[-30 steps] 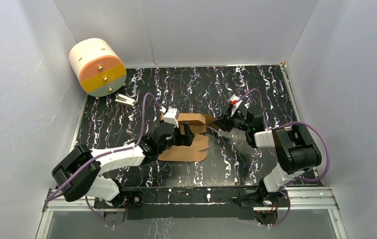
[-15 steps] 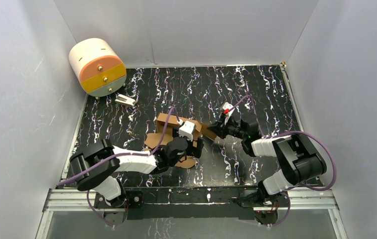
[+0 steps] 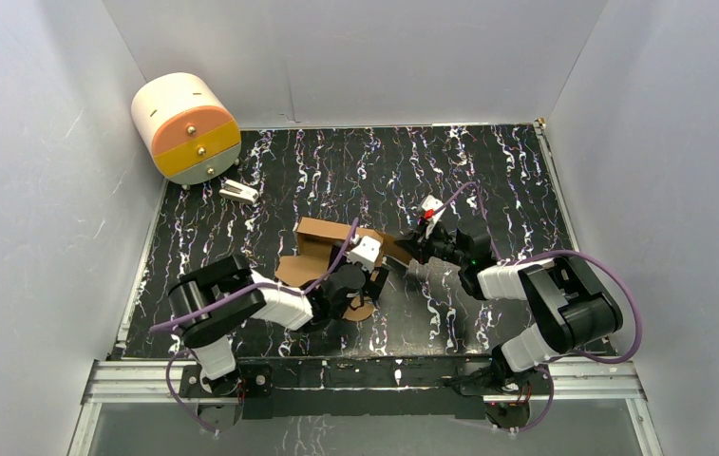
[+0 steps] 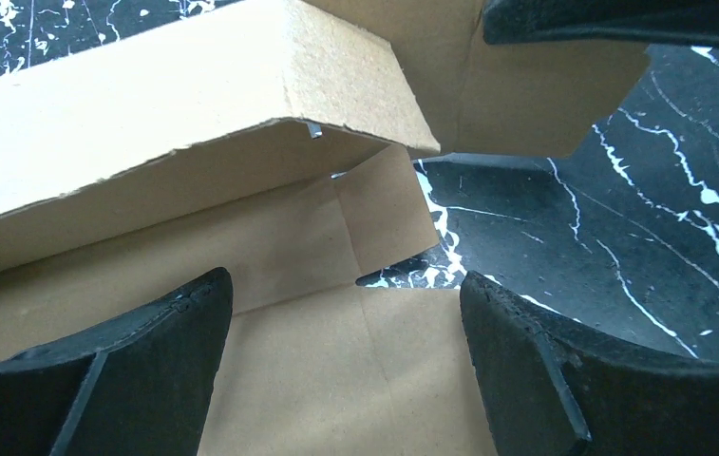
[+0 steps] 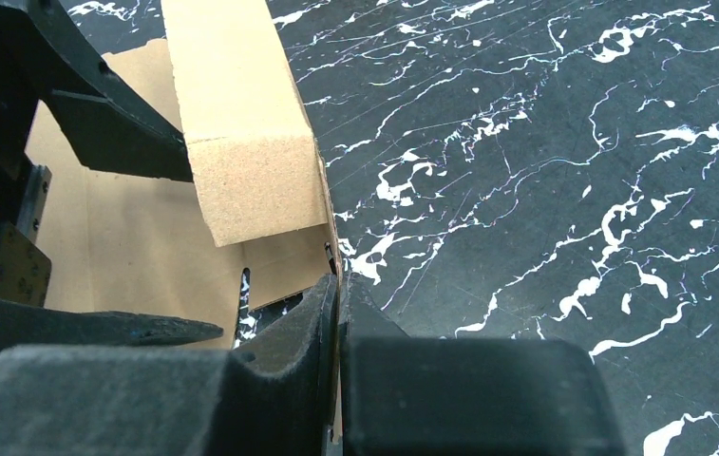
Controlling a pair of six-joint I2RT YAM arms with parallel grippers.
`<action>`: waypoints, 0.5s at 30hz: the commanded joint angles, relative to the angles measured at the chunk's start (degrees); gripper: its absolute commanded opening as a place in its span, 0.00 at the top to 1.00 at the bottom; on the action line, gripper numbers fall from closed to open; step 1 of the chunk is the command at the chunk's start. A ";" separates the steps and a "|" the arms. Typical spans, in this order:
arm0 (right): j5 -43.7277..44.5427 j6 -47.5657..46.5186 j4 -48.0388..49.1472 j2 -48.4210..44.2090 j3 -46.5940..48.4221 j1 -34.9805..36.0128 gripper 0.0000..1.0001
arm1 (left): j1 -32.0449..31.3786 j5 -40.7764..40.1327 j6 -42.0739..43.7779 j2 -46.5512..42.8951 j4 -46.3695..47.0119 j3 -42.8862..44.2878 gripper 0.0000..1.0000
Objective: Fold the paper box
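The paper box [image 3: 322, 249] is a brown cardboard sheet lying mid-table, with one long panel folded upright at its far side [image 4: 146, 104]. My left gripper [image 3: 374, 282] is open, its two black fingers [image 4: 127, 370] spread over the flat bottom panel [image 4: 336, 380] near the sheet's right end. My right gripper [image 3: 410, 249] is shut on a thin flap at the box's right end, the cardboard edge pinched between the pads [image 5: 336, 313]. The upright panel [image 5: 241, 123] rises just beyond the right gripper's fingertips.
A cream, orange and yellow cylindrical drawer unit [image 3: 186, 126] stands at the far left corner. A small white clip-like object [image 3: 238, 192] lies beside it. Grey walls enclose the black marbled table [image 3: 488, 171] on three sides.
My left arm has swung toward the near side and right, its gripper now at the sheet's near right end. The sheet has shifted left and the far panel stands up more. The right gripper has closed on the flap.
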 commanded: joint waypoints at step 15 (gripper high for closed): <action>-0.16 -1.83 2.01 -3.09 -0.59 0.38 0.90 | -0.43 -8.91 6.45 9.68 19.40 3.49 0.17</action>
